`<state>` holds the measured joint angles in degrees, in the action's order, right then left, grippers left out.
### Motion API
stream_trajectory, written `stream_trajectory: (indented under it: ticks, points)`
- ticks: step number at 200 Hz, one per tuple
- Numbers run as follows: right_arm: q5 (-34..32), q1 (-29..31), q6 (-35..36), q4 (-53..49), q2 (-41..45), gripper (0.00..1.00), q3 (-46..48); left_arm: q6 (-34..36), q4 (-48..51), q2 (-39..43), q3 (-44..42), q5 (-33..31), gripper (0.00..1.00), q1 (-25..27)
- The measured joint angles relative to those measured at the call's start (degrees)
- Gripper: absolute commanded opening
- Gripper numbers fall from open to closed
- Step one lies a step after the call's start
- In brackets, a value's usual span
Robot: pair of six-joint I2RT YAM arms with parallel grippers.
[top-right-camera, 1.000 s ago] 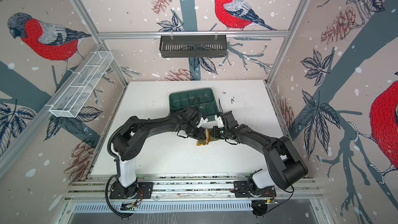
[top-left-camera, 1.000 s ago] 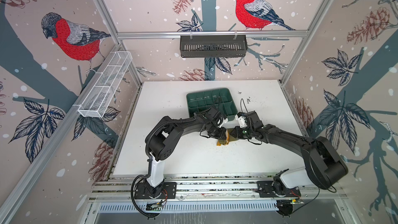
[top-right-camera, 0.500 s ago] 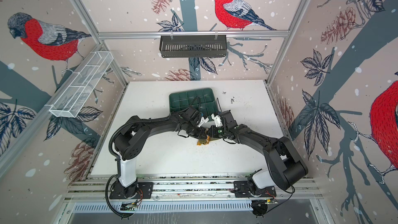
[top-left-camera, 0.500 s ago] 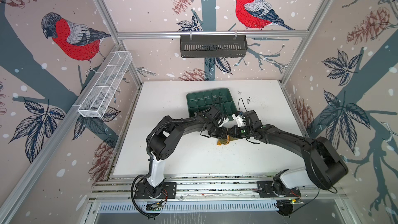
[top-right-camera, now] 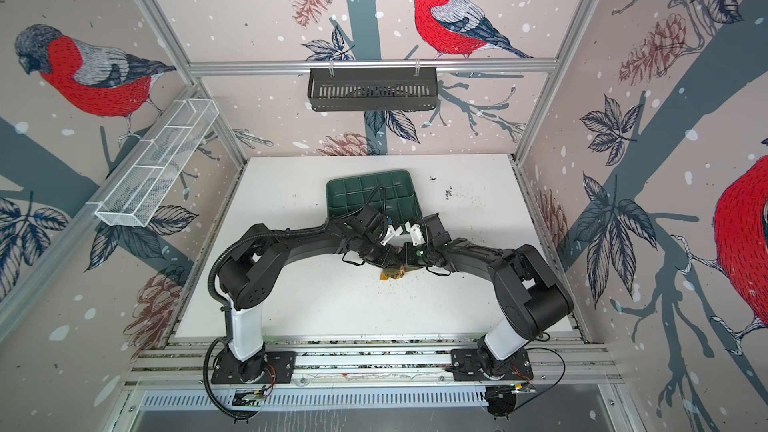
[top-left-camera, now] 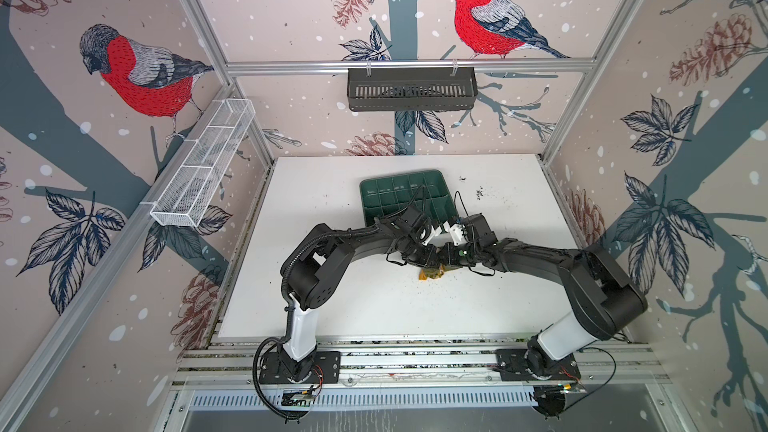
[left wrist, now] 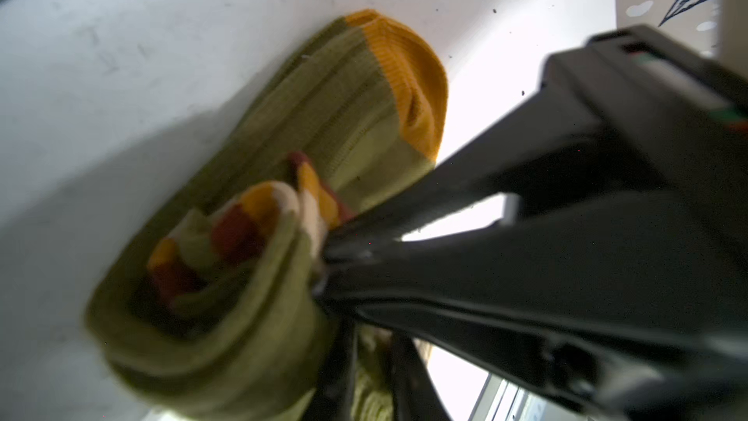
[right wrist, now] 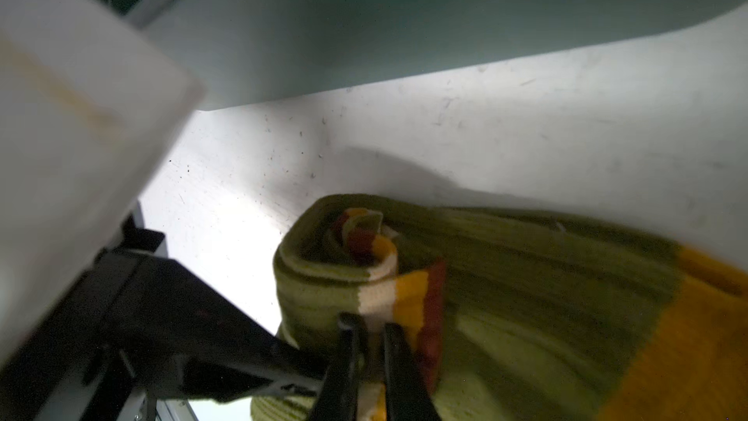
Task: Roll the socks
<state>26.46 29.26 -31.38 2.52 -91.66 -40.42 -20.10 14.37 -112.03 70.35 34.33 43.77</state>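
Observation:
The socks [left wrist: 307, 123] are olive-green knit with a mustard toe. Their striped cuff end is curled into a loose roll [right wrist: 356, 253] on the white table. In both top views only a small mustard and olive piece [top-left-camera: 432, 273] [top-right-camera: 392, 274] shows below the two grippers, which meet over it. My right gripper [right wrist: 372, 328] [top-left-camera: 448, 258] is slightly open over the cream and orange cuff stripes at the roll's edge. The fingers of my left gripper [left wrist: 372, 344] [top-left-camera: 430, 260] stand a little apart with olive knit in the gap. Blur hides whether they pinch it.
A dark green compartment tray [top-left-camera: 376, 195] [top-right-camera: 347, 195] lies just behind the grippers. Dark crumbs [top-left-camera: 482, 193] speckle the table at the back right. A black basket [top-left-camera: 411, 89] hangs on the back wall and a white wire basket [top-left-camera: 203, 168] on the left wall.
Less of the socks shows below the grippers than a second ago. The two wrists have drawn closer together over them. The left fingers have parted slightly.

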Motion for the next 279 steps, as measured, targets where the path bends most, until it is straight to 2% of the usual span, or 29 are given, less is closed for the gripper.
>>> stream_trajectory:
  ticks: [48, 95, 148, 206, 279]
  points:
    - [-1.05, -0.04, 0.02, 0.63, -1.46, 0.16, -0.17, -0.07, -0.81, 2.91, -2.54, 0.02, 0.3, -0.87]
    - [-1.18, -0.04, 0.04, 1.97, -2.67, 0.15, -0.35, -1.11, -2.51, 6.56, -7.28, -0.07, 0.29, -3.82]
    - [-1.16, -0.07, 0.07, 2.4, -3.26, 0.14, -0.48, -2.64, -4.35, 12.59, -12.15, -0.7, 0.37, -6.88]
    - [-1.05, 0.37, 0.09, 3.56, -3.67, 0.13, -0.39, -6.54, -12.31, 12.79, -20.06, 1.42, 0.43, -9.29]
    - [-1.42, 1.18, 0.09, 3.61, -3.58, 0.14, -0.39, -9.44, -22.32, 10.19, -21.42, 4.52, 0.48, -9.66]
